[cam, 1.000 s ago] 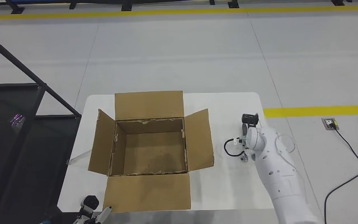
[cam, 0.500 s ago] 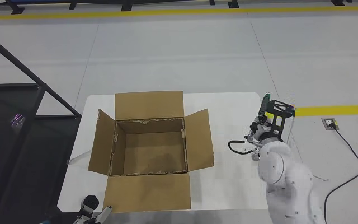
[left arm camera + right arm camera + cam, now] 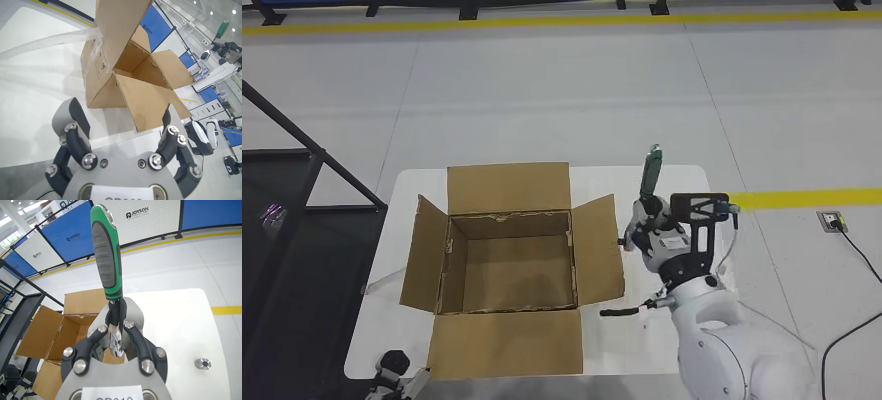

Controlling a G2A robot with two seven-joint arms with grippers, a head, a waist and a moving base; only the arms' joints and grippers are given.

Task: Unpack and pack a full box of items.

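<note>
**Top view: ratchet wrench gripped upright beside the open box**

At the lower left edge of the frame the left gripper [image 3: 394, 378] sat low by the table corner. The left wrist view showed its jaws spread wide with nothing between them [image 3: 122, 108]. Left of centre stood the cardboard box [image 3: 512, 270], all four flaps folded outward and its brown floor showing.

Right of centre, just off the box's right flap, the right gripper [image 3: 652, 225] was clamped on a ratchet wrench [image 3: 651, 170], which stood nearly upright with its green handle on top. In the right wrist view the pads [image 3: 123, 311] pinched the bare steel shank just below the handle [image 3: 105, 256], and the chrome head hung beneath them.

The tool was probably rigid and fairly heavy for its size. Polished steel is likely slippery, and the long handle above the grip could lever it round in the jaws. The rubbery, ribbed handle looked like the surer place to hold. A drop would more likely dent the cardboard than harm the tool.

At the lower right of the right wrist view, a small steel socket [image 3: 202, 363] stood on end, well apart from the gripper. It would likely roll if tipped.

The table [image 3: 597, 185] was white, smooth and matte. A black frame [image 3: 282, 200] stood at the left, the floor [image 3: 542, 90] was pale grey, and a yellow line [image 3: 802, 198] ran off to the right. Blue and white partition panels [image 3: 56, 243] closed the room behind.
</note>
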